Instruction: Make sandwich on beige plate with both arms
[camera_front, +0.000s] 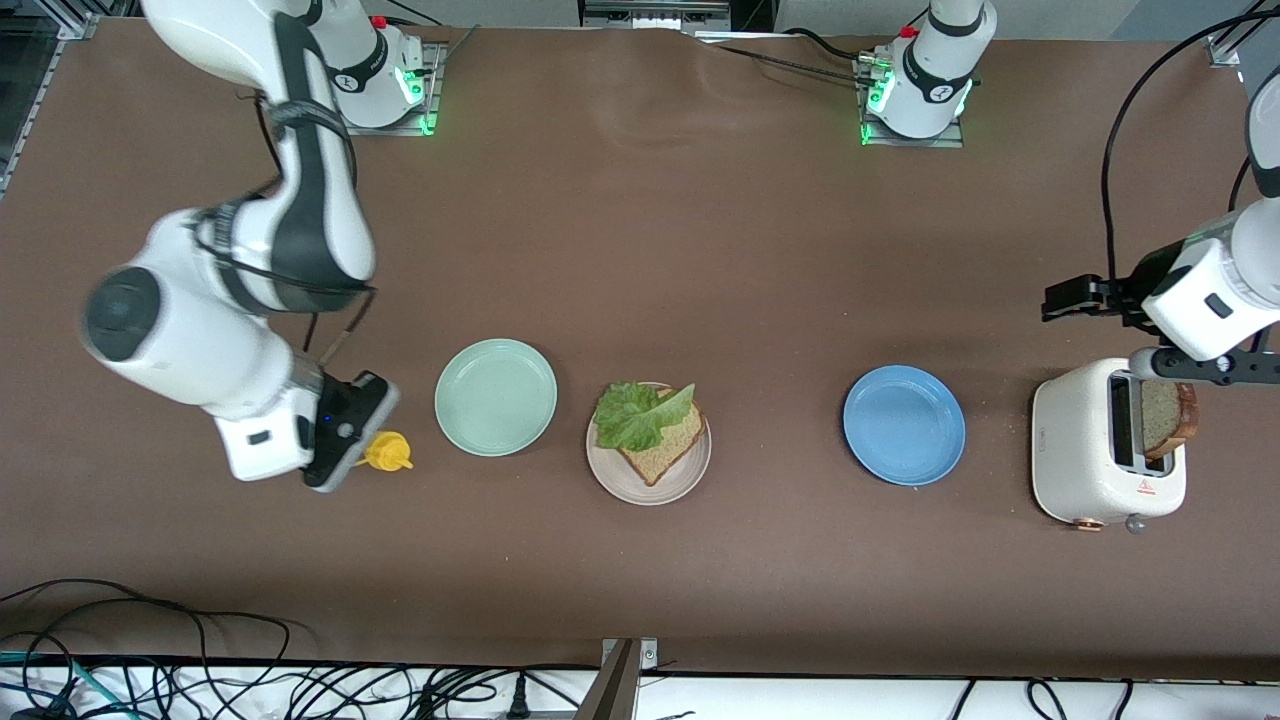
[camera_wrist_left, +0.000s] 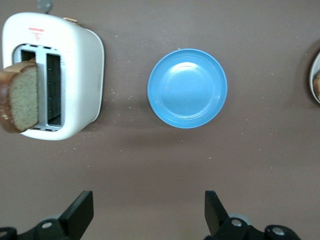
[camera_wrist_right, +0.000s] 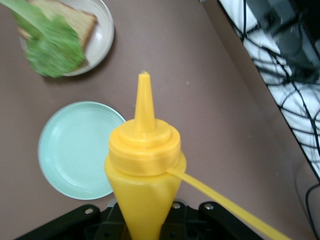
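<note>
The right tool (camera_front: 352, 452), clamped on a yellow bottle (camera_wrist_right: 144, 165), hangs toward the right arm's end of the surface from the beige plate (camera_front: 690, 477) holding bread (camera_front: 668, 446) and lettuce (camera_front: 634, 413), nozzle aimed plateward; the left tool (camera_wrist_left: 149, 214) gapes empty above the toaster (camera_front: 1085, 455).

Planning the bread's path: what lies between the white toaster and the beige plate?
Only the round blue plate, between white toaster and beige plate, front view.

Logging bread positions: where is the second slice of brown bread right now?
The second bread slice stands upright in a slot of the white toaster at the left arm's end of the table, beside the blue plate.
</note>
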